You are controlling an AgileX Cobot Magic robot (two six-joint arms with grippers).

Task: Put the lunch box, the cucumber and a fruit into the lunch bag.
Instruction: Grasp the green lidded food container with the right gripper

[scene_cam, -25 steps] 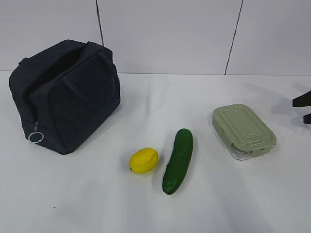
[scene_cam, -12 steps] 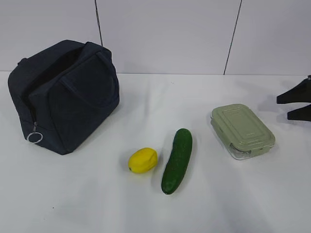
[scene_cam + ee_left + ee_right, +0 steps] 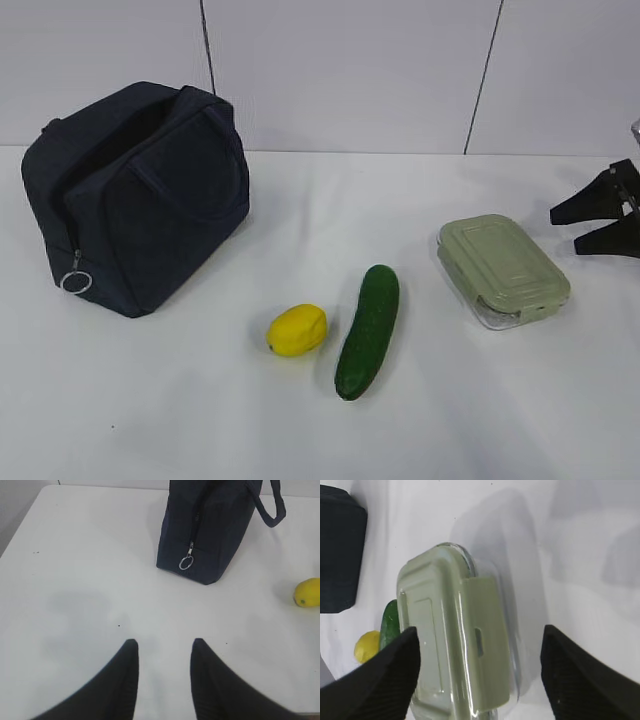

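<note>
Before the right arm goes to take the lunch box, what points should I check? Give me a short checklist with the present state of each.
1. Right tool open and empty: ok, its two fingers stand wide apart with nothing between them.
2. Lunch box lid closed: ok, the green lid sits flat with its side flap down.
3. Fingers wide enough for the box: ok in the right wrist view, one finger on each side of it.
4. Space around the box: ok, the cucumber lies apart from it.
5. Lunch bag open on top: ok, its mouth gapes.
6. Left tool out of the way: ok, open over bare table near the bag.
</note>
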